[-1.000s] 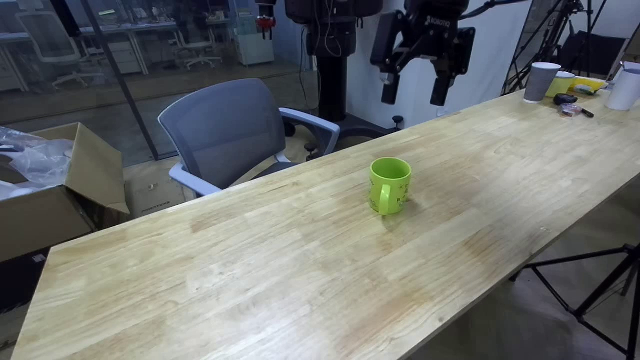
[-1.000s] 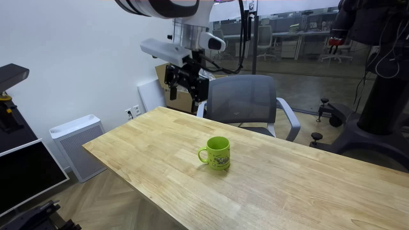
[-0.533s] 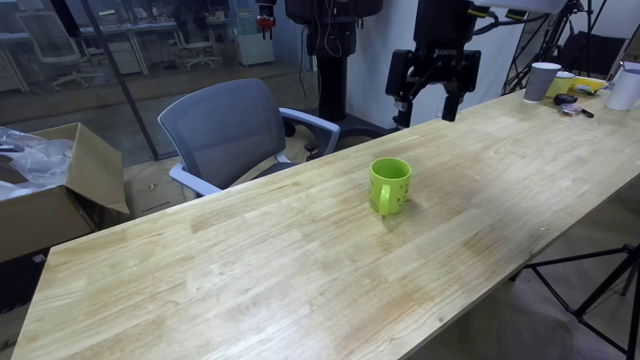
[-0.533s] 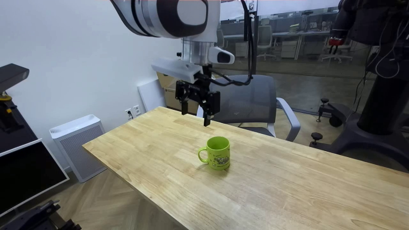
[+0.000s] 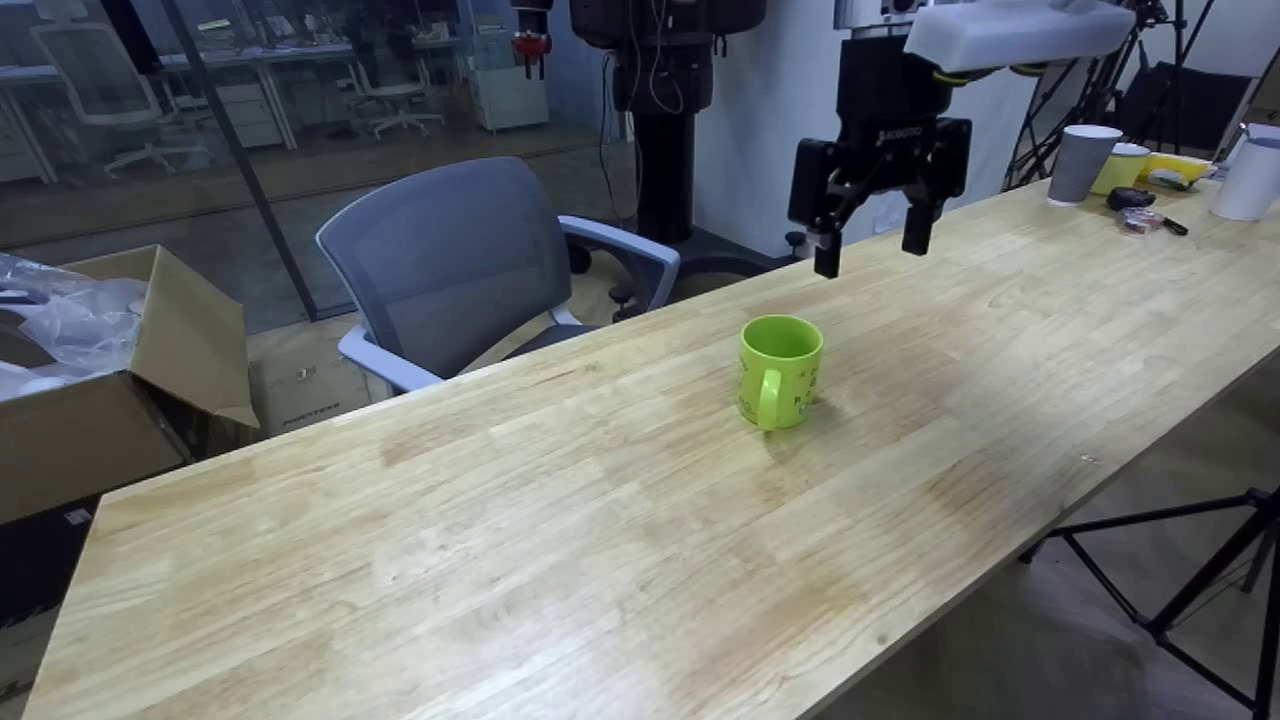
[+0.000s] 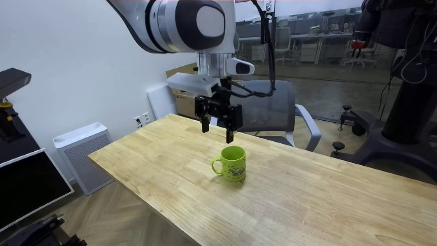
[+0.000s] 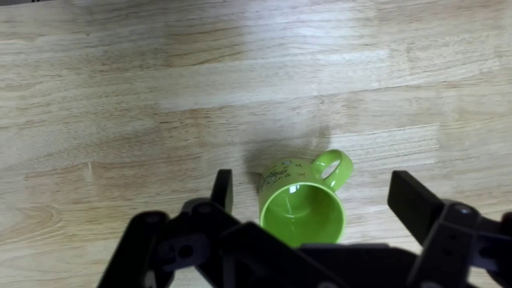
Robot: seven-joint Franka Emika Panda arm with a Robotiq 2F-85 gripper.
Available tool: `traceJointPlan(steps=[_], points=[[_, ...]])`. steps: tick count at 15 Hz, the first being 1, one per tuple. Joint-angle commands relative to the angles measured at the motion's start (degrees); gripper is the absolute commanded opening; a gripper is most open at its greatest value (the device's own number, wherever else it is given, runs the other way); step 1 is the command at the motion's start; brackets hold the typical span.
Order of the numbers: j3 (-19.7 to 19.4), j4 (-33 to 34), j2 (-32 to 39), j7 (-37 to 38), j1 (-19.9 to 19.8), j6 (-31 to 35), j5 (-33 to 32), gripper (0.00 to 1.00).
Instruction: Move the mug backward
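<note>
1. The mug (image 5: 781, 372) stands upright on the table (image 5: 450, 560), lower than the hand (image 6: 217, 133) and apart from it.
2. The hand is released: fingers (image 7: 412, 204) spread, grasping nothing.
3. In the wrist view, the mug shows between the fingers, its handle (image 7: 345, 173) slanting toward the finger at picture right.
4. Descent likely turns on keeping that handle clear.

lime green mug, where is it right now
Right of centre in both exterior views, the lime-green mug stands upright on the wooden table, lower than the open tool; in the wrist view it shows between the fingers.
</note>
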Motion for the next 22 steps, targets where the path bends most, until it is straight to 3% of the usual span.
traceJointPlan(steps=[1, 22], points=[[-1.6, 2.4, 1.3, 5.8, 1.5, -0.5, -5.6, 1.00], [-1.2, 3.5, 2.8, 4.3, 0.6, -0.6, -5.9, 1.00]])
